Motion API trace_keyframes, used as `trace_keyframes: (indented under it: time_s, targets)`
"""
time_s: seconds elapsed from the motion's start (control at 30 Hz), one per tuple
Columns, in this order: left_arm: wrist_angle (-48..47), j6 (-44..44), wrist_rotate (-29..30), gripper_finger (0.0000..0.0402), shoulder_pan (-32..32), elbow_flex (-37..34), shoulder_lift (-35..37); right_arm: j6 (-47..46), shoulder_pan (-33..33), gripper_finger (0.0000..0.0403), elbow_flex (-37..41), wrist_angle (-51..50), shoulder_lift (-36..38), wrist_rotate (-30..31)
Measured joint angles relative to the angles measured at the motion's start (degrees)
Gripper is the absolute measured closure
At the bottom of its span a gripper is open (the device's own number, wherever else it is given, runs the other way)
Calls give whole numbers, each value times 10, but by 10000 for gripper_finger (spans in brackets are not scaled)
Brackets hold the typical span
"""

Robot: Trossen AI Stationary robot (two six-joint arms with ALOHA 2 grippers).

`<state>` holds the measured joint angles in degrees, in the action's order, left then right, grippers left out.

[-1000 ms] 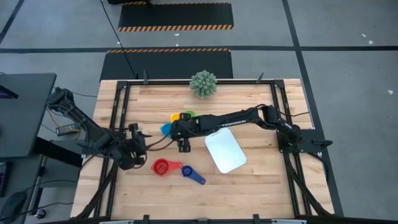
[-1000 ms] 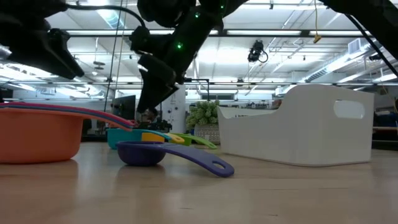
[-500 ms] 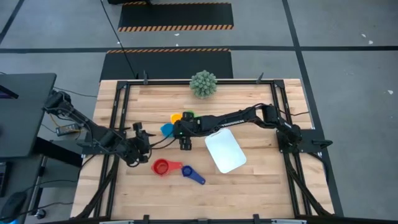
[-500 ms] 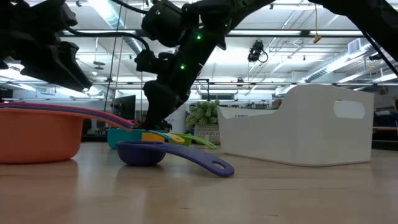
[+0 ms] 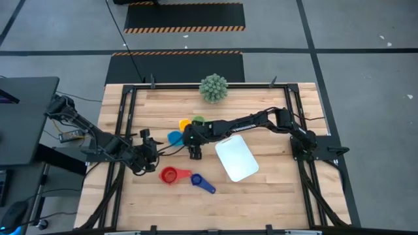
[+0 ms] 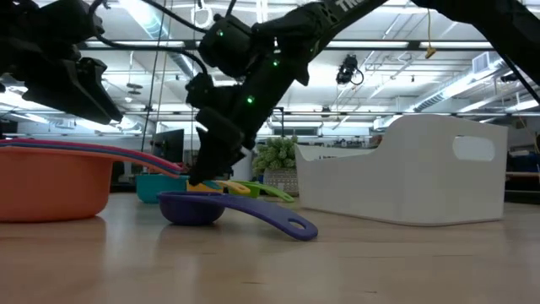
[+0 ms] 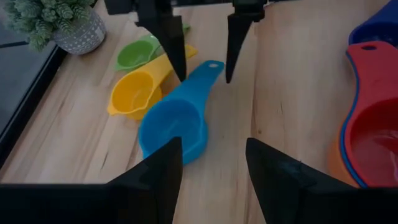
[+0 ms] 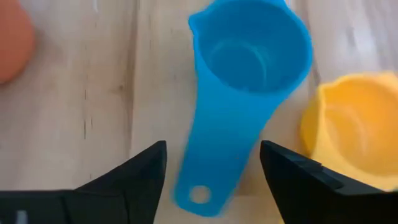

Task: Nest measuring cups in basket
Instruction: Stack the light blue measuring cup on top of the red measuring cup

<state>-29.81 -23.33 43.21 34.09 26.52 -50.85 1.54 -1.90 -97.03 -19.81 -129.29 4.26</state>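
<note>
— Two claws on record. Where does the right claw (image 8: 211,165) stand against the cups?

— Right claw: fingers apart, straddling the handle of the light blue cup (image 8: 245,87), tips down near the table (image 5: 274,189). The left wrist view shows those fingers (image 7: 168,34) to either side of the handle's holed end. Whether they touch it cannot be told.

— And the left claw (image 7: 211,171)?

— Fingers apart, holding nothing, at the table's left edge, pointed toward the light blue cup, which lies just ahead of it.

— Remaining cups?

— Yellow cup (image 7: 140,90) touching the light blue one; green cup (image 7: 140,53) just behind the yellow. Red cup (image 5: 170,175) and dark blue cup (image 5: 201,182) lie nearer the front edge. An orange rim shows under the red in the left wrist view, stacked; how many sit in that stack is unclear.

— Basket?

— Basket (image 5: 236,158): white, beside the right arm, well apart from the red cup. Its inside looks bare from above.

— Other items?

— One spiky green plant (image 5: 213,87) at the far edge.
</note>
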Motion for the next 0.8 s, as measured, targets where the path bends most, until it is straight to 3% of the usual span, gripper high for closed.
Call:
trace_keyframes:
  time_s: [0.2,0.8]
  targets:
    - [0,0,0,219,0,0,0,-21,-3,151,2,20,0,-26]
    - [0,4,-26,219,0,0,0,-34,-8,169,2,26,0,-23]
